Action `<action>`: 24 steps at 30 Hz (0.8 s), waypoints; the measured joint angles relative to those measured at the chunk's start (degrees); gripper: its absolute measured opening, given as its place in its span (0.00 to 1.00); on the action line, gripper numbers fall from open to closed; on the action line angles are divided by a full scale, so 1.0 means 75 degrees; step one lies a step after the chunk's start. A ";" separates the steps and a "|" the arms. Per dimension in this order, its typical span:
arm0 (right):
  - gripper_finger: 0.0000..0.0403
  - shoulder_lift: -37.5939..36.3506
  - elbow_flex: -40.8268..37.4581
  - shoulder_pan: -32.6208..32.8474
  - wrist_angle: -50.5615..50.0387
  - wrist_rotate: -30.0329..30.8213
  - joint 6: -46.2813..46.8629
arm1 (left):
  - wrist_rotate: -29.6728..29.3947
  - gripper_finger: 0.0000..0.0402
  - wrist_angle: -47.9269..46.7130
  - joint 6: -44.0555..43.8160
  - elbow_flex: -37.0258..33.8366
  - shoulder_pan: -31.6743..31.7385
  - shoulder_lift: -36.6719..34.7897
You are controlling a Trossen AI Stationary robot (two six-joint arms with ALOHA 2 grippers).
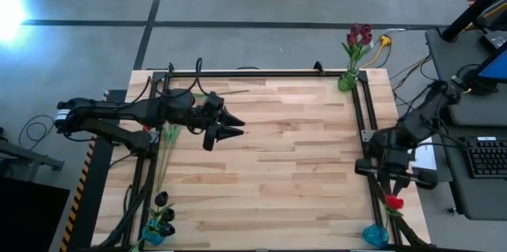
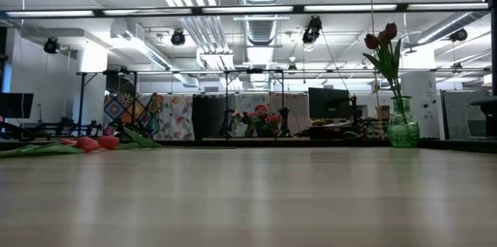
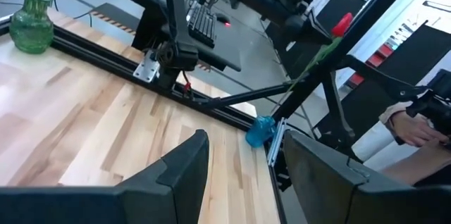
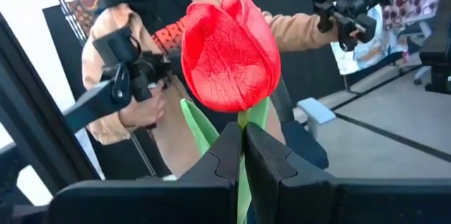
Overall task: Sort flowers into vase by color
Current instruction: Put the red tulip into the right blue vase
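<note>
Right gripper point(image 4: 242, 155) is pinched tight on the green stem of a bright red flower point(image 4: 229, 48), just under the head, with a leaf beside the fingers. From above, that arm sits off the table's right edge, holding the red bloom point(image 1: 394, 201) over the blue vase point(image 1: 375, 235) at the near right corner, and the stem seems to run down toward the vase mouth. Left gripper point(image 1: 230, 127) hangs over the left-middle of the table point(image 1: 285, 149), its fingers standing apart around nothing. A green vase point(image 1: 347, 82) at the far right corner holds dark red flowers point(image 1: 359, 35), and another blue vase point(image 1: 154, 234) at the near left corner holds near-black ones point(image 1: 162, 208). More red flowers point(image 2: 97, 143) lie flat near the table's left edge in the low view. A person point(image 4: 151, 104) stands behind the rig working control handles. These flowers look very light, so weight should not matter, but the thin stems probably bend and swing, and they likely slide easily between hard fingers. The head looks soft and would crush or shed if squeezed, so the stem is the place to grip. Holding close below the head, as here, keeps the bloom steady but leaves the long tail free to wander, which could make threading it into a narrow vase neck awkward. A grip lower down would probably steer the tip better.
</note>
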 joint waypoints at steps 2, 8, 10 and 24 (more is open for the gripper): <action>0.02 0.0009 0.0000 0.0240 -0.0021 0.0277 -0.0188 | 0.0003 0.43 0.0077 -0.0003 0.0000 0.0000 0.0075; 0.02 0.0146 -0.0003 0.0815 -0.0032 0.0798 -0.0678 | 0.0009 0.43 0.0123 -0.0211 0.0000 0.0000 0.0197; 0.02 0.0209 -0.0003 0.0923 -0.0035 0.0909 -0.0736 | 0.0009 0.43 0.0123 -0.0235 0.0000 0.0000 0.0195; 0.02 0.0504 -0.0012 0.1615 -0.0629 0.0986 -0.0867 | 0.0012 0.43 0.0129 -0.0530 0.0000 0.0000 0.0127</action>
